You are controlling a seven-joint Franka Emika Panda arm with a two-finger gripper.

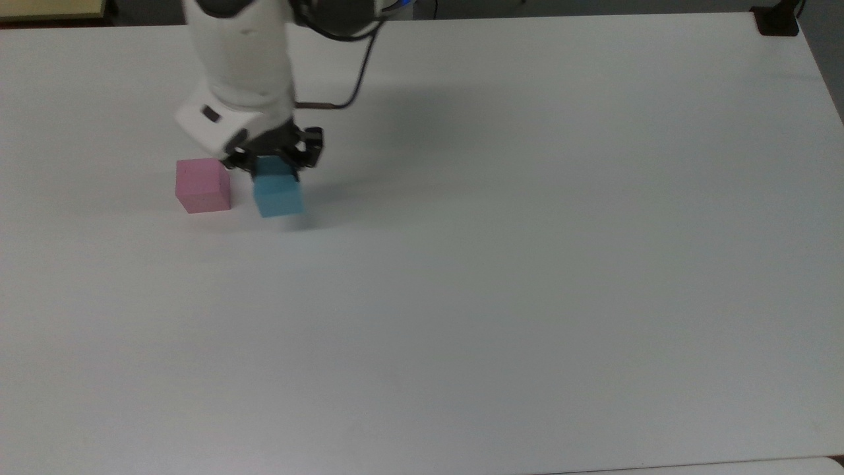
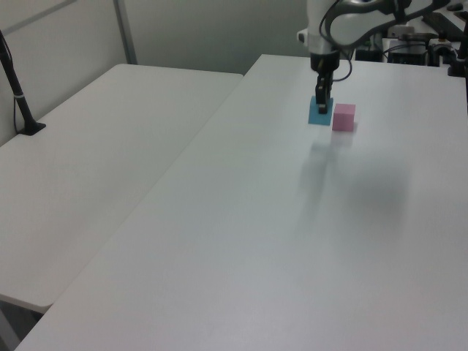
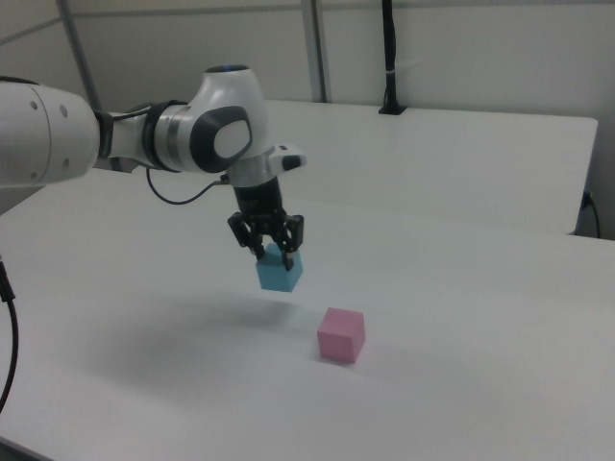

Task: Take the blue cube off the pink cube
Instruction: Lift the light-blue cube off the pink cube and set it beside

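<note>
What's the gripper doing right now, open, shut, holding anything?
Gripper: shut on the blue cube, holding it in the air beside the pink cube, which sits alone on the table.

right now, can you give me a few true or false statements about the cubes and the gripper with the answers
1. The blue cube sits on top of the pink cube. False: it is off the pink cube, held beside it.
2. The gripper is shut on the blue cube. True.
3. The blue cube rests flat on the table. False: in the right view it hangs above the table, tilted.
4. The pink cube stands alone on the table. True.
5. In the top view the blue cube is to the pink cube's left. False: it is to its right.
</note>
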